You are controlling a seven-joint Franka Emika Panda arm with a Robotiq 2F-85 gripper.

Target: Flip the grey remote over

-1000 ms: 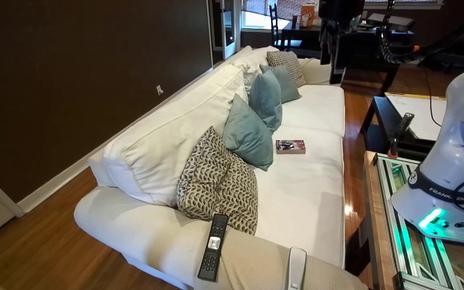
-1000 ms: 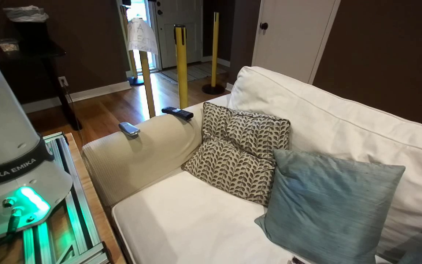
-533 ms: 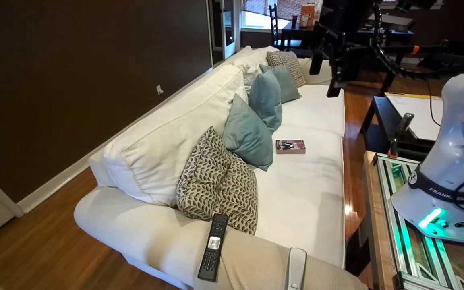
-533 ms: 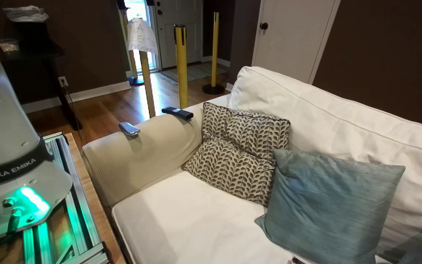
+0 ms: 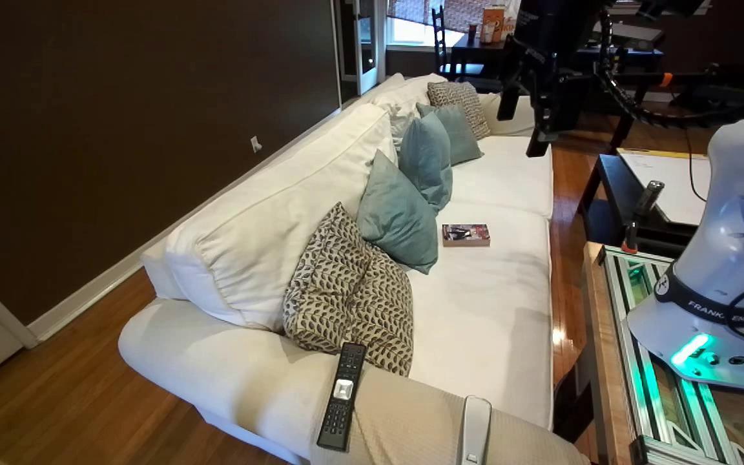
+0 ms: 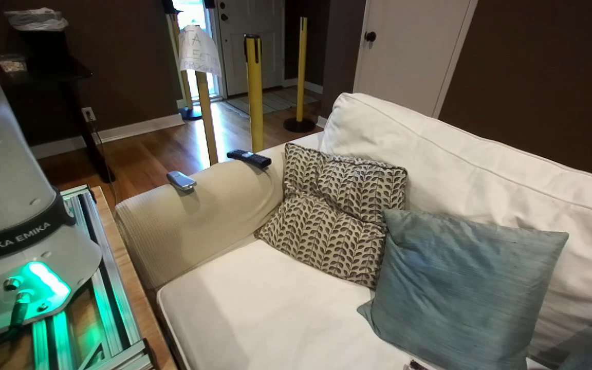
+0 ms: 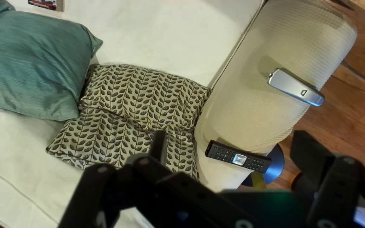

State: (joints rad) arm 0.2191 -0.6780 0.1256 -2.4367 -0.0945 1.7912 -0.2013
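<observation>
Grey remote (image 7: 296,88) on sofa arm (image 7: 249,115), plastic bag (image 6: 37,19) over dark bin (image 6: 44,45) behind.

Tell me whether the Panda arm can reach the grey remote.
Probably yes: the gripper is open, and the grey remote lies uncovered on the sofa armrest, apart from the black remote.

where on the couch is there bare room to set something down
Two patches: the seat between the book and the armrest, and the armrest top between the grey remote and black remote. Crowded: along the backrest, where pillows overlap.
</observation>
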